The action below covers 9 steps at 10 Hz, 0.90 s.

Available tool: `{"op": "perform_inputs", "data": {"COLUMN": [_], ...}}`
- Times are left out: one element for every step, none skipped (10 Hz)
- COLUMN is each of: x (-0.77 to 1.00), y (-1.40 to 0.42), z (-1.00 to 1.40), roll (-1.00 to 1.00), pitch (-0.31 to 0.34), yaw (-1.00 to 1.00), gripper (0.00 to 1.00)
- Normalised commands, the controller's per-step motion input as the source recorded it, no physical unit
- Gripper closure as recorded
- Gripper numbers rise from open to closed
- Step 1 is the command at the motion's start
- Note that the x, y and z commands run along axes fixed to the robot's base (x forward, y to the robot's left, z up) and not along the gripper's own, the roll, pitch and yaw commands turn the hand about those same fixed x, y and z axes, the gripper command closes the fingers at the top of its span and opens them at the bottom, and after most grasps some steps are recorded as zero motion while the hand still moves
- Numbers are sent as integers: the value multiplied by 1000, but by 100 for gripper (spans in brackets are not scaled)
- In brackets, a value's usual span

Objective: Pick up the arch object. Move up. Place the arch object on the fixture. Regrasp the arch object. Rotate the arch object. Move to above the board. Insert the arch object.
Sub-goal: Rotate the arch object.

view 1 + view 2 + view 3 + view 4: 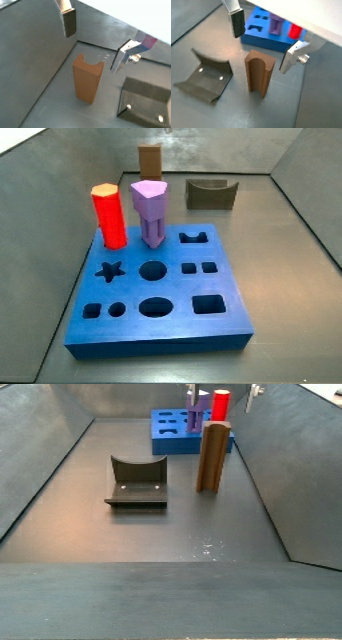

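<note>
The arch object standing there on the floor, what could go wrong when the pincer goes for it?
1. The arch object stands tall and upright on a small base; the open pincer above it could clip its top with one finger and tip it.
2. The fixture lies close beside it, so a toppling column might land on it.
3. The board with its red peg and purple peg stands just behind, crowding that side.

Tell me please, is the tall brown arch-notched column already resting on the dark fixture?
No, the brown column stands upright on the floor beside the fixture, below the open gripper.
</note>
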Motion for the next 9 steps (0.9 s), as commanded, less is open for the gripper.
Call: {"op": "perform_inputs", "data": {"x": [22,22,22,23,23,23,0,15,39], "y": [-4,-4,-4,-3,-2,0,0,2,10], "z": [-6,-5,-4,-3,-1,0,-1000,-1000,-1000], "roll": [-73,-86,-104,-103,-98,-92,-81,-70,-28], "pitch": [36,42,51,51,51,51,52,37,-4], "yaw": [1000,1000,893,733,437,283,148,99,69], "gripper": [0,0,0,0,0,0,0,0,0]}}
